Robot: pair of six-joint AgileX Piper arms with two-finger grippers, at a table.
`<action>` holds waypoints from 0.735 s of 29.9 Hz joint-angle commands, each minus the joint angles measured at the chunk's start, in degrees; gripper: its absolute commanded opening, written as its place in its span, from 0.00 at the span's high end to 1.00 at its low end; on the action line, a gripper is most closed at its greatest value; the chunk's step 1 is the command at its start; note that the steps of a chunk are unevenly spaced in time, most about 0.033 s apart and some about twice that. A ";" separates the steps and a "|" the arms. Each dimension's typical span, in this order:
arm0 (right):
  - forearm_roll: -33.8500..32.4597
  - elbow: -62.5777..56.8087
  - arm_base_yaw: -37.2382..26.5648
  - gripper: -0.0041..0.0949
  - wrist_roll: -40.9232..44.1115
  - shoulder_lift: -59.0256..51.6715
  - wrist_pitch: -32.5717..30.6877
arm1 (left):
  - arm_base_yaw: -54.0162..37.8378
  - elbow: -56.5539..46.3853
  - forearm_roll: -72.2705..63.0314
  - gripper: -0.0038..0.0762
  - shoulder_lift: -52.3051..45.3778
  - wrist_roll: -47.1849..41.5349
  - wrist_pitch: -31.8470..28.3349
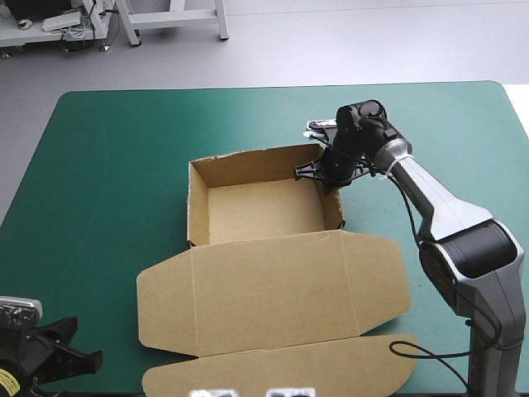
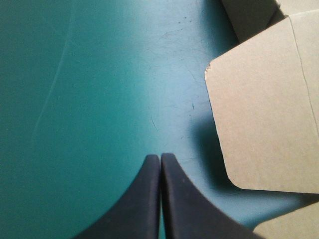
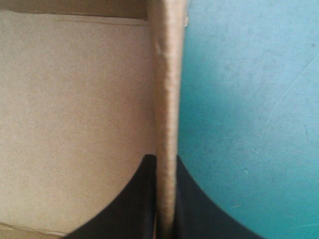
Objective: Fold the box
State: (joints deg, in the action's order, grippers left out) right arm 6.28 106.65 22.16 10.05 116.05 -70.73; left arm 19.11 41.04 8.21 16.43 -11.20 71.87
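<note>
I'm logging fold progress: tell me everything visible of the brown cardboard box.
The brown cardboard box sits mid-table on the teal-green cover: an open tray of matte board, four walls raised. Its lid lies flat toward the near edge, with rounded side flaps and a front flap. The right gripper is shut on its right wall near the far corner.

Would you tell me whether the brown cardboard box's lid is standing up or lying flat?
Lying flat: the lid is spread on the teal-green cover beside the brown box's raised walls, so the tray is open.
</note>
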 commanded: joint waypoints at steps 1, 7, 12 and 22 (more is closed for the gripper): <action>-0.16 1.41 -1.49 0.98 -1.35 -5.93 -0.80 | 0.13 0.87 0.83 0.96 0.54 -0.55 -0.22; -0.42 1.41 -8.00 0.98 -2.54 -11.78 -0.80 | 0.13 0.87 1.01 0.96 0.46 -0.55 -0.22; -3.61 1.41 -15.87 0.98 -4.23 -17.36 -0.85 | 0.13 0.87 1.01 0.96 0.46 -0.55 -0.22; -4.65 1.31 -38.30 0.98 -9.50 -22.98 -0.94 | 0.13 -0.59 1.01 0.96 0.46 -2.03 -0.22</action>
State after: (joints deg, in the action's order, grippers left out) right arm 1.79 106.58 -10.90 2.33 96.40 -71.59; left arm 19.11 39.79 8.84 16.04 -11.88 71.82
